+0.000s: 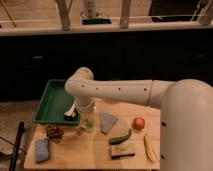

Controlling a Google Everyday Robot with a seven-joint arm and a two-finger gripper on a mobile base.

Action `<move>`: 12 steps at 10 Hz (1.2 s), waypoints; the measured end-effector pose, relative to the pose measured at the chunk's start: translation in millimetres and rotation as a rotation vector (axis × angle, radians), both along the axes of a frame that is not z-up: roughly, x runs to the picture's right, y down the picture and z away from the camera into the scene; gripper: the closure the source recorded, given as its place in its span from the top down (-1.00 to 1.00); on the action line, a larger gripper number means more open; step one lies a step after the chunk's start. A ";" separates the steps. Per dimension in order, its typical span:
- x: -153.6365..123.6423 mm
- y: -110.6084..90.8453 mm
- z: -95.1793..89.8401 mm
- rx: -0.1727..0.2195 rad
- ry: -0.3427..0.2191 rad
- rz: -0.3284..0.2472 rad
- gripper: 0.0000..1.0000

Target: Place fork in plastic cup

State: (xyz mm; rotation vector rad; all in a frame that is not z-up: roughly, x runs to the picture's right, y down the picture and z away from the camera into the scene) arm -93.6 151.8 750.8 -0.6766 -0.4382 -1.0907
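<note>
— Where is the claw (83,111)?

— At the end of the white arm (112,90), which reaches in from the right, bends over the far right corner of the green tray (50,102) and drops down. The claw hangs low over the wooden worktop (90,150), just beside the tray's right edge and just above and left of the plastic cup (89,123).

— And how do its fingers stand?

— Closed narrow. Whether anything is pinched between them cannot be told from this view.

— The fork (71,110)?

— It shows as a slim white piece slanting down to the left from beside the claw, its darker end low over the tray's near right corner. It lies close against the claw's left side. Whether it is touching the tray floor or is lifted off it cannot be made out. It is not in the cup.

— Where does the cup stand?

— Upright on the worktop, near the tray's corner, with a pale greenish tint. A blue-grey cloth (107,121) lies just to its right.

— What else is on the worktop?

— An orange-red round fruit (139,123) further right, a green cucumber-like vegetable (121,136) in front of the cloth, a tan block (122,150) below that, and a yellow elongated item (149,147) near the right edge. On the left sit a brown clump (54,132) and a blue-grey pad (42,150).
</note>
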 end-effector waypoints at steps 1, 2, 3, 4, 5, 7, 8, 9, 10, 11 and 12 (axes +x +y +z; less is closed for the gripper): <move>-0.9 -0.1 1.0 -0.003 -0.001 -0.001 -0.92; -1.7 -0.3 2.4 -0.006 -0.003 0.000 -0.92; -1.9 -0.2 3.7 -0.010 -0.003 -0.001 -0.92; -2.1 -0.1 5.1 -0.013 -0.003 -0.001 -0.92; -2.7 0.2 6.3 -0.017 -0.004 -0.003 -0.92; -3.2 0.4 9.4 -0.027 0.001 -0.009 -0.82; -3.7 0.5 10.6 -0.033 0.002 -0.009 -0.63; -3.7 0.6 11.7 -0.038 0.003 -0.010 -0.43; -3.5 0.2 12.5 -0.042 0.004 -0.009 -0.22; -3.0 -0.1 13.3 -0.046 0.005 -0.008 -0.03; -2.3 -0.5 13.9 -0.049 0.007 -0.008 0.18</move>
